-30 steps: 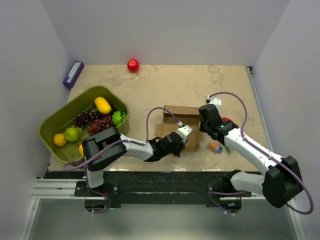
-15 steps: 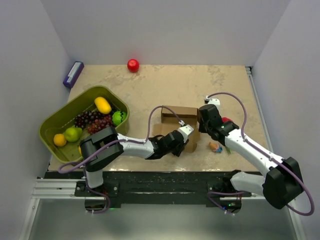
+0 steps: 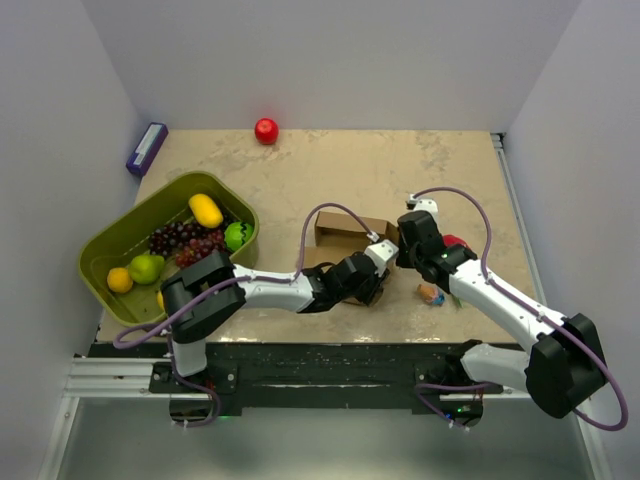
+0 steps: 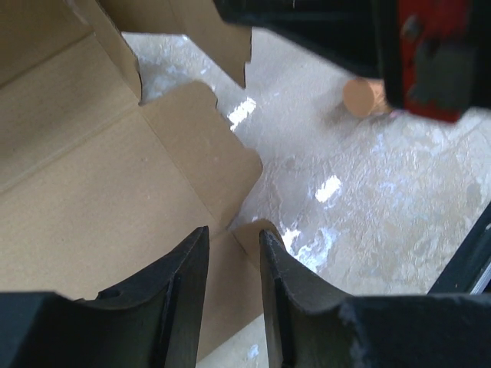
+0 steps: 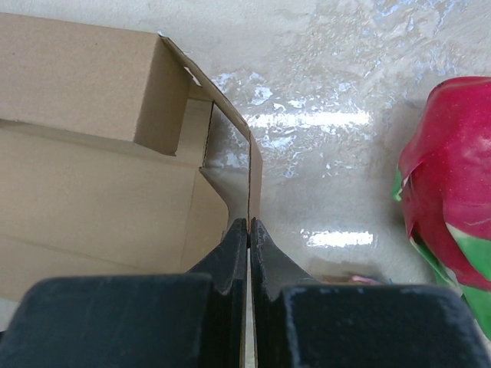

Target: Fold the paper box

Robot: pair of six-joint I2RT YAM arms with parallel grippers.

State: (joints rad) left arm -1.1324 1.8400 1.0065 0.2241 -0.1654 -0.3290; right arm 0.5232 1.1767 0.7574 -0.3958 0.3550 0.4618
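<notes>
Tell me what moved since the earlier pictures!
The left gripper slid right along the paper box toward the right gripper, jaws opening a little. The box nudged left. The right gripper stayed pinched on a box flap; fruit basket and red ball stayed put.

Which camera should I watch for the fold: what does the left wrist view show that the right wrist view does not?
Only the left wrist view: the left gripper open over a rounded flap of the paper box, with a small tan round object beyond it.
Only the right wrist view: the right gripper shut, apparently pinching a thin upright wall of the cardboard, and a red-and-green object at the right.
Both: the brown cardboard, only partly folded, lying on the marbled table.
</notes>
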